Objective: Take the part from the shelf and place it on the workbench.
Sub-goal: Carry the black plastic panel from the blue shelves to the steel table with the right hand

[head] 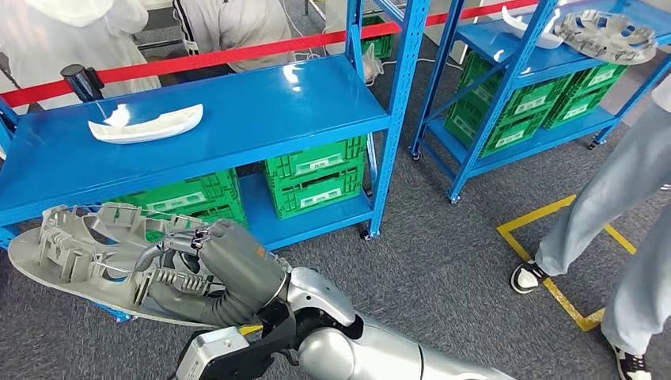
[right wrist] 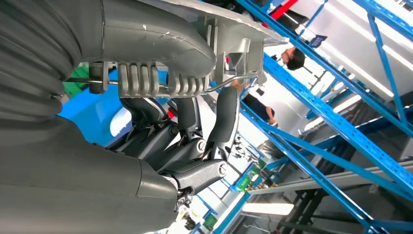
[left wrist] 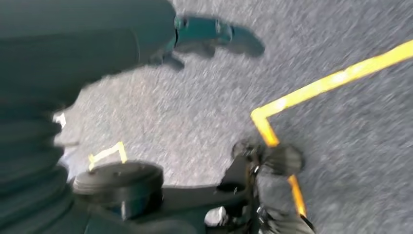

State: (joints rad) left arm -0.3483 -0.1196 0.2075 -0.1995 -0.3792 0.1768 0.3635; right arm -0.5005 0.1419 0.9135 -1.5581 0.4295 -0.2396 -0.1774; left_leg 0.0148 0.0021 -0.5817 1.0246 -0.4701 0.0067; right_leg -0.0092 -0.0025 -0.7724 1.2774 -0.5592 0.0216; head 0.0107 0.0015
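Observation:
A long grey ribbed plastic part (head: 79, 253) hangs low at the left in the head view, in front of the blue shelf (head: 261, 103). My right hand (head: 229, 265) grips it from the side, clear of the shelf. In the right wrist view the dark fingers (right wrist: 226, 117) curl under the part (right wrist: 160, 34) and the thumb presses on its top. A white curved part (head: 146, 124) lies on the shelf's top board. My left hand (left wrist: 97, 53) is blurred above grey carpet, with nothing seen in it.
A second blue shelf (head: 506, 47) at the back right carries a grey round part (head: 605, 36). Green crates (head: 316, 178) fill the lower boards. A person's legs (head: 601, 206) stand at the right by yellow floor tape (head: 546, 229). People (head: 71, 32) stand behind the shelf.

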